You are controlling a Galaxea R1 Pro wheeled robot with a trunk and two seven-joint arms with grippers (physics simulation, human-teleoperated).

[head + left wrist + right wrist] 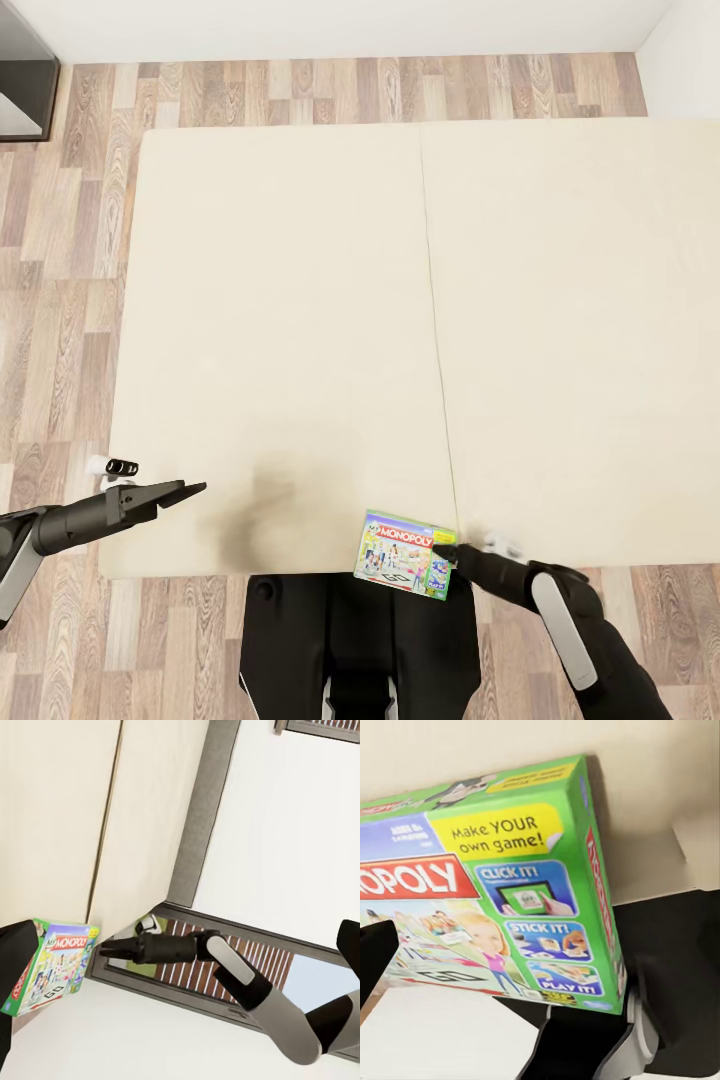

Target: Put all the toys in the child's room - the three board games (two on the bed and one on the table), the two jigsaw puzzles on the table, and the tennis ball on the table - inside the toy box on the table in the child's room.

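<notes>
— Right fingers (pixel 447 551)?
— Open and empty over the flat green Monopoly carton (pixel 405 554), at the wide cream bed's (pixel 300 330) near edge.
— Left fingers (pixel 190 490)?
— Empty, state unclear, over the bed corner.

You read on board game carton (pixel 502 900): "MONOPOLY"; "Make YOUR own game!"; "CLICK IT!"; "STICK IT!"; "PLAY IT!"

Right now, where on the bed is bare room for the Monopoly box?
Nearly all the bed is bare, both sides of its centre seam. Crowded only at the near edge: the Monopoly box by the right end effector, and the left end effector.
</notes>
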